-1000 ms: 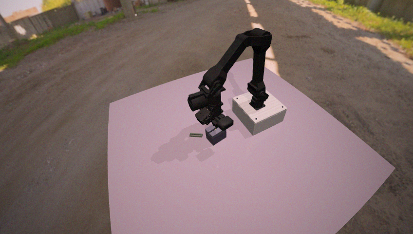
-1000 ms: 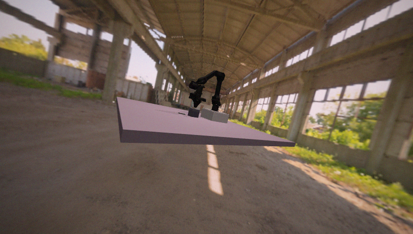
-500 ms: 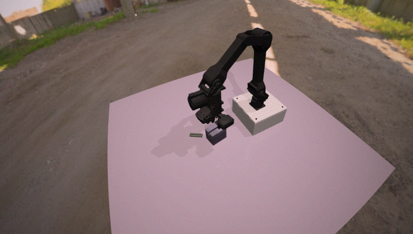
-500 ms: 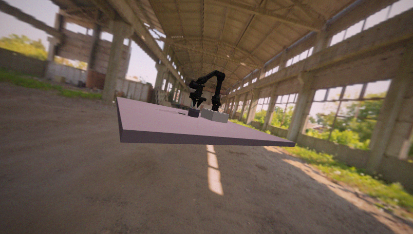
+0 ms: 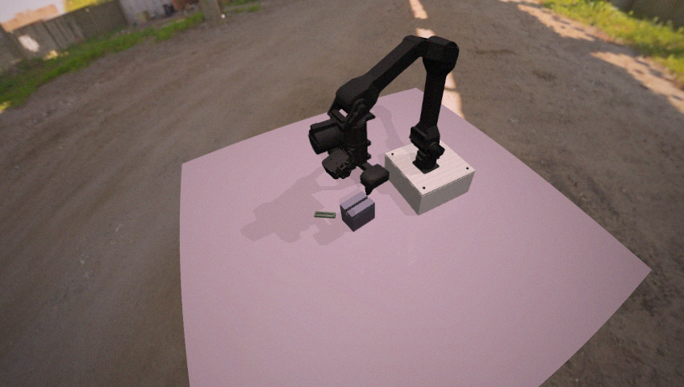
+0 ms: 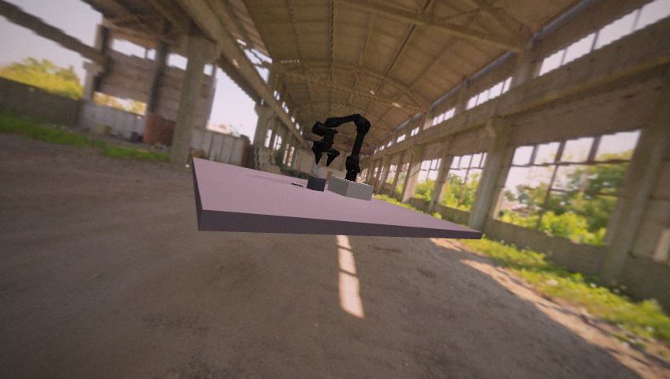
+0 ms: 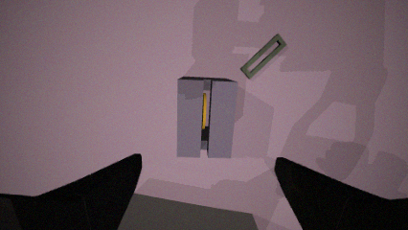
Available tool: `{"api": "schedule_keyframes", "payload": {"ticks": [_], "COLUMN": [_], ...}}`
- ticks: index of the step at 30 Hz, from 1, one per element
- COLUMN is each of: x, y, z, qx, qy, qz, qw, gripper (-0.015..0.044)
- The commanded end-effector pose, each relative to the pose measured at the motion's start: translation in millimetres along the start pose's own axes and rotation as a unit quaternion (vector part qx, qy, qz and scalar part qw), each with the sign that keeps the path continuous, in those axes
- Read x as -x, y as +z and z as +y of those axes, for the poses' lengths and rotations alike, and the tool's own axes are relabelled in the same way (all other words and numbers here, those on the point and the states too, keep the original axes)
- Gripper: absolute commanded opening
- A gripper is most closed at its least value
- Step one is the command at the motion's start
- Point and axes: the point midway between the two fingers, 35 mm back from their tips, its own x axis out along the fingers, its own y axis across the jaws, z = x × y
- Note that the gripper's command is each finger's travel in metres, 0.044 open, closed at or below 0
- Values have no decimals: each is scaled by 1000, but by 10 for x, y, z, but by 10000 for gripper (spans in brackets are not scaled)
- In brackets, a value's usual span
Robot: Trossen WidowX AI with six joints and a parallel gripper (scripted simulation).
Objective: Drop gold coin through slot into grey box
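Observation:
The gold coin [image 7: 204, 111] shows in the wrist view as a thin upright strip within the slot of the grey box [image 5: 357, 221] [image 6: 315, 184] [image 7: 189, 122]. In the top view nothing gold stands above the lid, so the coin appears to be down inside the box; its lower part is hidden. My gripper [image 5: 355, 185] [image 6: 322, 164] [image 7: 210, 162] is wide open and empty, above the box and off to its near side in the wrist view. The green holder [image 5: 324, 217] [image 6: 297, 184] [image 7: 260, 54] lies empty beside the box.
The white block [image 5: 444, 198] [image 6: 361, 190] under the arm's base stands close to the box, on the opposite side from the holder. All stand on the pink table top [image 5: 288, 311] [image 6: 263, 204].

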Motion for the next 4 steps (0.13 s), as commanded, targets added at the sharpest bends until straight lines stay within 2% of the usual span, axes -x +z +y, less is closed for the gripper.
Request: {"api": "schedule_keyframes", "payload": {"ticks": [1, 4], "x": [17, 17], "y": [-5, -5], "z": [1, 1], "qx": [1, 1], "qy": [1, 1], "qz": [2, 2], "qw": [1000, 1000], "gripper": [440, 440]}}
